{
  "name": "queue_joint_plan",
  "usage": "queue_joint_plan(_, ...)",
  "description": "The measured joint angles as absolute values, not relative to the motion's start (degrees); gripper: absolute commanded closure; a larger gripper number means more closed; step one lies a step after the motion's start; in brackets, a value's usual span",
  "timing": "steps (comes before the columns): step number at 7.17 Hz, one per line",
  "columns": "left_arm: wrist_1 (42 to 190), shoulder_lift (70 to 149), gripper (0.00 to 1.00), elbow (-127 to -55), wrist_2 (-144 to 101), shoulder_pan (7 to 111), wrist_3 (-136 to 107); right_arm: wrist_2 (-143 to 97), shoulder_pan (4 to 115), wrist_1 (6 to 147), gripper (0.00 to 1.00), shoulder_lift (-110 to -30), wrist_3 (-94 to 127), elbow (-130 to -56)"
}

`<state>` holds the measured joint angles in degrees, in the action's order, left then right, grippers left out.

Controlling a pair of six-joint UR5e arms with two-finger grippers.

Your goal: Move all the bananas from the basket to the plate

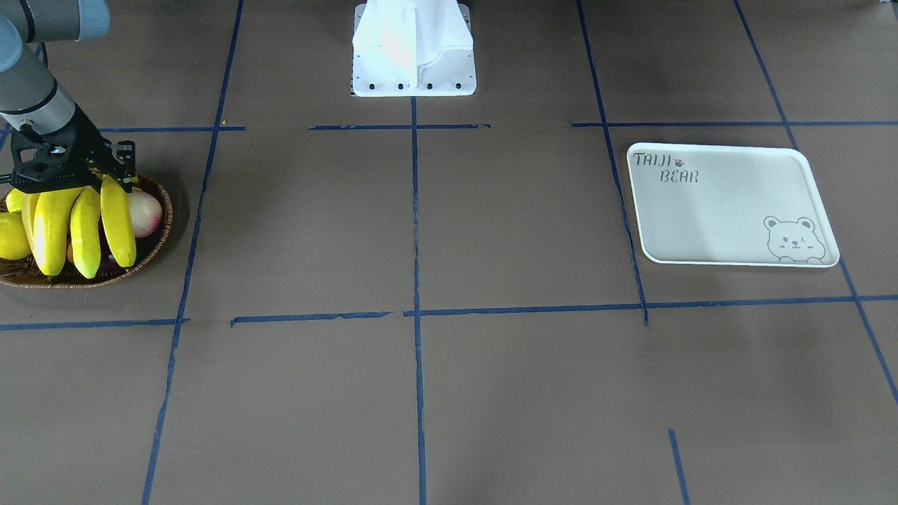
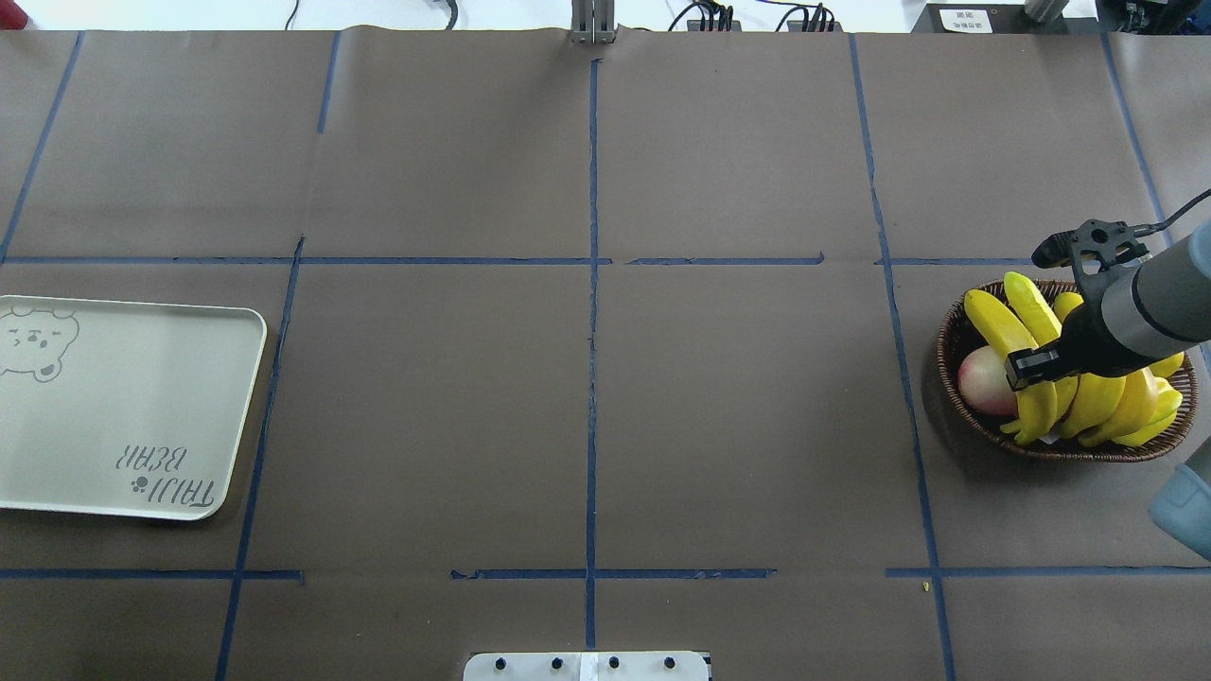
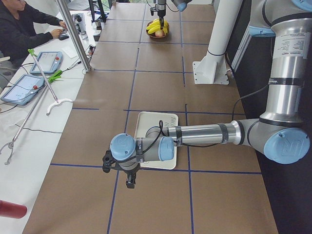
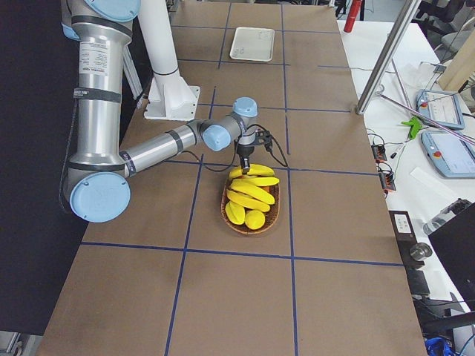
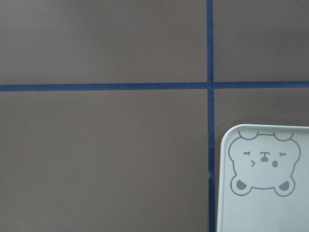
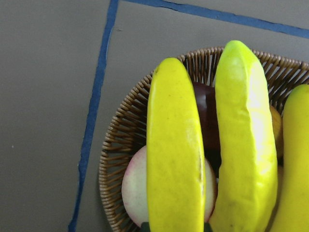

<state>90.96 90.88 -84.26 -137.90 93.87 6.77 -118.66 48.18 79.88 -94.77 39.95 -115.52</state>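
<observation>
The bananas (image 1: pixel 84 224) are a fanned yellow bunch over the brown wicker basket (image 1: pixel 158 245) at the table's right end. My right gripper (image 1: pixel 59 184) sits at the bunch's stem end and is closing on it, though the fingers are hidden. The bunch (image 2: pixel 1031 322) reaches past the basket's rim (image 2: pixel 944 350). In the right wrist view the bananas (image 6: pixel 176 154) fill the middle and right of the frame above the basket (image 6: pixel 120 140). The white "TAIJI BEAR" plate (image 2: pixel 123 407) lies bare at the left end. My left gripper (image 3: pixel 129 183) hangs near the plate (image 3: pixel 156 122); I cannot tell if it is open.
A pink peach (image 1: pixel 145 212) and a round yellow fruit (image 1: pixel 10 235) lie in the basket under the bunch. The white robot base (image 1: pixel 414 49) stands at the table's middle edge. A person (image 3: pixel 19 29) sits at a side desk. Blue tape lines cross the brown table.
</observation>
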Motion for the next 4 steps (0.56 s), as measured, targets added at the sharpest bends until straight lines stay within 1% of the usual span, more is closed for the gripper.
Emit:
queue_joint_plan(2, 91.0, 90.9, 0.00, -84.2, -137.9, 93.9, 6.8, -118.9, 48.7, 79.8, 0.99, -95.0, 40.0, -116.9)
queue_joint_plan(4, 91.0, 91.1, 0.00, -84.5, -137.9, 93.8, 6.5, -124.4, 52.6, 79.5, 0.99, -93.9, 41.5, -120.1)
